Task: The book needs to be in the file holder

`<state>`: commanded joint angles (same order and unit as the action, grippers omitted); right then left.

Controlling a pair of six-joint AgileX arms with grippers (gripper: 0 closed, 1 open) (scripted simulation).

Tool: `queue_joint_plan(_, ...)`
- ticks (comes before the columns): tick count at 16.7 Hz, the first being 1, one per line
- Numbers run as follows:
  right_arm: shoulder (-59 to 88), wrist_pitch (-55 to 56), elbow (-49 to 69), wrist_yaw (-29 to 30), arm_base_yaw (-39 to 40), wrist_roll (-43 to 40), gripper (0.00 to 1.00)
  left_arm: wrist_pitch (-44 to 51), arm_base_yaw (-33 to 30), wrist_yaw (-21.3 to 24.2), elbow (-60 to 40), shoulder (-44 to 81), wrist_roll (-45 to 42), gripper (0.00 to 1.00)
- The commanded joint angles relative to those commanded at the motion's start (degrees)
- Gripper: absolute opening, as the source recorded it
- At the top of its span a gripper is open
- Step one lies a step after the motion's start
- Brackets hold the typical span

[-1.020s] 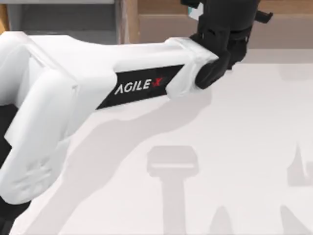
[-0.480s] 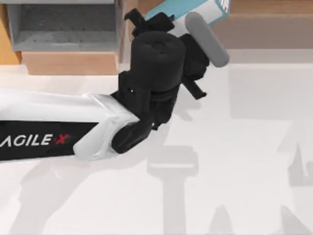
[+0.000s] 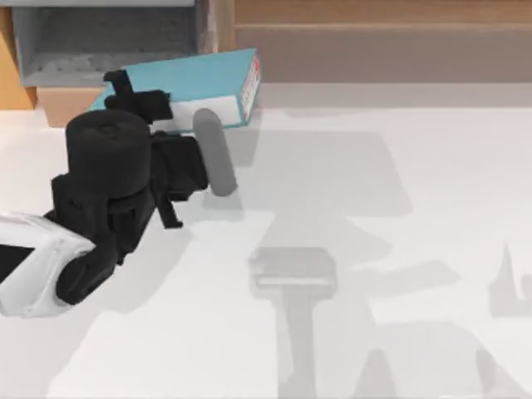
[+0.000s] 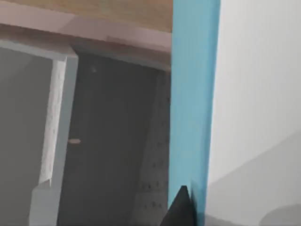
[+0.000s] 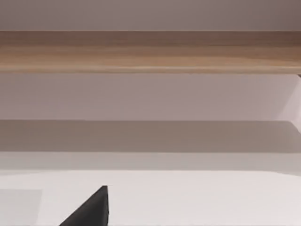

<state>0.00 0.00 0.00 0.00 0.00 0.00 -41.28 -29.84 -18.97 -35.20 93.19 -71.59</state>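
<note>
The teal-blue book [image 3: 187, 81] with white page edges hangs tilted just in front of the grey file holder [image 3: 108, 37], over its light wooden lip [image 3: 62, 104]. My left gripper [image 3: 141, 106] is shut on the book's near end, with the arm reaching in from the table's left. In the left wrist view the book [image 4: 193, 94] runs as a teal strip away from the gripper, beside the file holder's dark grey inside [image 4: 108, 141]. My right gripper [image 5: 94, 209] is parked and faces the shelf.
A wide brown wooden shelf [image 3: 374, 33] runs along the back, right of the file holder, and appears again as a shelf [image 5: 150, 52] in the right wrist view. An orange-brown panel [image 3: 7, 66] stands left of the holder. White table [image 3: 374, 249] spreads in front.
My left arm has swung left and toward the front, carrying the book from the back middle over to the file holder's mouth. The book now lies flatter.
</note>
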Motion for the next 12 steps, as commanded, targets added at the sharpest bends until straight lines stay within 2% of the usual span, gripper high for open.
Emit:
queue_joint_plan(6, 0.0, 0.0, 0.0, 0.0, 0.0, 0.0, 1.00, -2.6, 14.1, 6.3, -3.5, 4.2, -12.9, 0.00)
queue_joint_plan(9, 0.0, 0.0, 0.0, 0.0, 0.0, 0.0, 1.00, -2.8, 16.4, 8.5, -6.6, 7.7, -15.7, 0.00)
queue_joint_plan(12, 0.0, 0.0, 0.0, 0.0, 0.0, 0.0, 1.00, -2.8, 16.5, 8.9, -7.0, 8.3, -16.1, 0.00)
